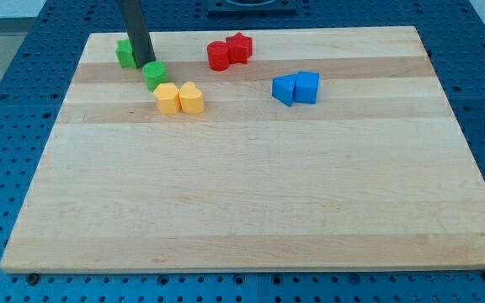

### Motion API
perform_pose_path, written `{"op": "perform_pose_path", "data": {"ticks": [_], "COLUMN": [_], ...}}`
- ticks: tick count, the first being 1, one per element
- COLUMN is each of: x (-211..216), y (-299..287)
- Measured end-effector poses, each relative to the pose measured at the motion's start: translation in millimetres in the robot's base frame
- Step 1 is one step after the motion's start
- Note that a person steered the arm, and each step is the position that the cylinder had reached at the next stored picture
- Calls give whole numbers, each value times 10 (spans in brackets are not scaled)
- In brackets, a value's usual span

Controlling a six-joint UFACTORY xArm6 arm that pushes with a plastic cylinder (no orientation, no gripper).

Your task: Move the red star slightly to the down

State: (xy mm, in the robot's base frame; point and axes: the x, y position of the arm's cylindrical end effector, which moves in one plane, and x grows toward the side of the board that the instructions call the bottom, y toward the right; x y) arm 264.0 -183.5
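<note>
**A:** Where is the red star (239,46) right now?

**B:** Near the view's top edge of the wooden table (251,185), a little left of centre. It touches a red cylinder (218,55), which sits on its left and slightly lower in the view.

**A:** And the rod?

**B:** My tip (145,63) is well off to the view's left of the red star, at roughly the same height in the view or a touch lower. It comes down between two green blocks: a green block (125,54) whose shape I cannot make out, just to the tip's left and partly hidden behind the rod, and a green cylinder (155,75) just below and to the right of the tip. The tip looks to be touching or nearly touching both, but I cannot tell which.

**A:** Is the gripper spread or pressed together?

**B:** The arm carries no gripper, only the straight dark rod, so neither applies.

**A:** What else lies on the table?

**B:** Two yellow blocks, touching one another, just below the green cylinder: a yellow hexagon-like block (167,98) on the left and a yellow block (192,98) on the right. Further to the view's right, well apart from the red pair, a blue block (285,89) and a blue cube (307,87) also touch.
</note>
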Motion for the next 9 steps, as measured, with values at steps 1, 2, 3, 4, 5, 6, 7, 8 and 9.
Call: {"op": "perform_pose_path", "data": {"ticks": [1,2,3,4,5,6,7,8,9], "x": [-71,-86,-86,-212,-462,-602,-610,-560,-299], "y": [0,0,74,383,702,973,1405,1623,1629]}}
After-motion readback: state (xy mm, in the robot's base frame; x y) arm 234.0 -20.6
